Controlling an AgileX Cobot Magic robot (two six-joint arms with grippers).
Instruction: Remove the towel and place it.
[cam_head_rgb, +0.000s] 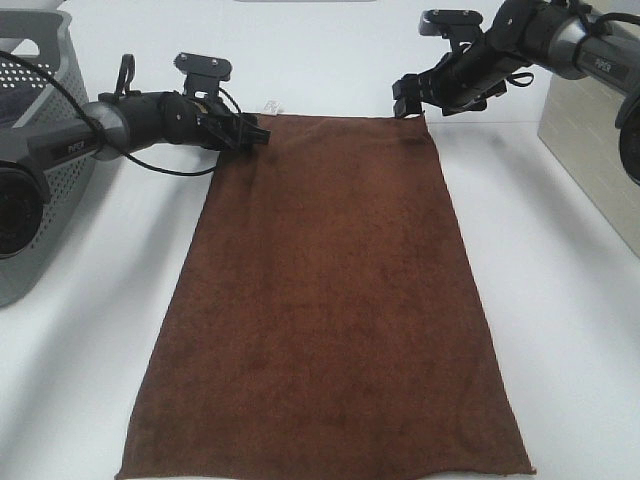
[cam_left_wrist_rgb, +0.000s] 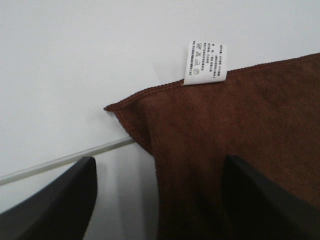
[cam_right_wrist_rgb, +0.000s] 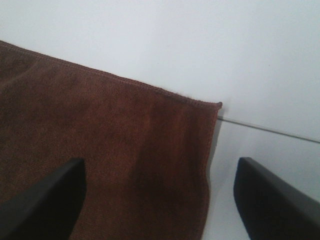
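Left claw (cam_head_rgb: 250, 131) stands parted at the towel's far left corner, one finger over bare tabletop (cam_head_rgb: 330, 60), the other over cloth; nothing is clamped, and contact with the cloth cannot be confirmed. Towel (cam_head_rgb: 325, 300) lies flat and spread on the tabletop, its long sides running from the near edge toward the arms, a white tag (cam_left_wrist_rgb: 204, 63) at that left corner. Judged soft, limp and light: it will sag and drape once lifted, so the two far corners at the stitched hem are the sound holds. Right claw (cam_head_rgb: 410, 103) hangs wide open above the far right corner, straddling the hem, holding nothing.
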